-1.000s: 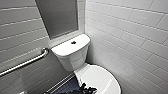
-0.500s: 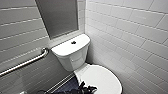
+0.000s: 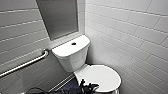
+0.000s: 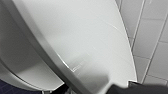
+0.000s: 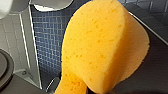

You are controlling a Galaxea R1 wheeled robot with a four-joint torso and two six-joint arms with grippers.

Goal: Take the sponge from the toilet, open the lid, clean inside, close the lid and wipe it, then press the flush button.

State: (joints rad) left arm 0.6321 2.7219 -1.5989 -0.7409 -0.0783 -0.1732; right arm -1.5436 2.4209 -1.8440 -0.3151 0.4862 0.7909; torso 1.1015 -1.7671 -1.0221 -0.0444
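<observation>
The white toilet (image 3: 72,60) stands in the corner with its lid (image 3: 102,76) partly raised. The dark round flush button (image 3: 73,43) sits in the middle of the tank top. At the lid's near-left edge my left gripper (image 3: 87,88), dark and open, is lifting the lid. In the left wrist view the smooth lid (image 4: 82,32) and its rim pass very close by. My right gripper (image 5: 85,88) is shut on the orange sponge (image 5: 100,50), which is bent over and held above the floor.
A metal grab bar (image 3: 25,63) runs along the left tiled wall. A white tiled wall (image 3: 130,37) stands close on the toilet's right. A grey panel (image 3: 58,17) hangs above the tank. Dark blue mosaic floor (image 5: 50,37) lies below.
</observation>
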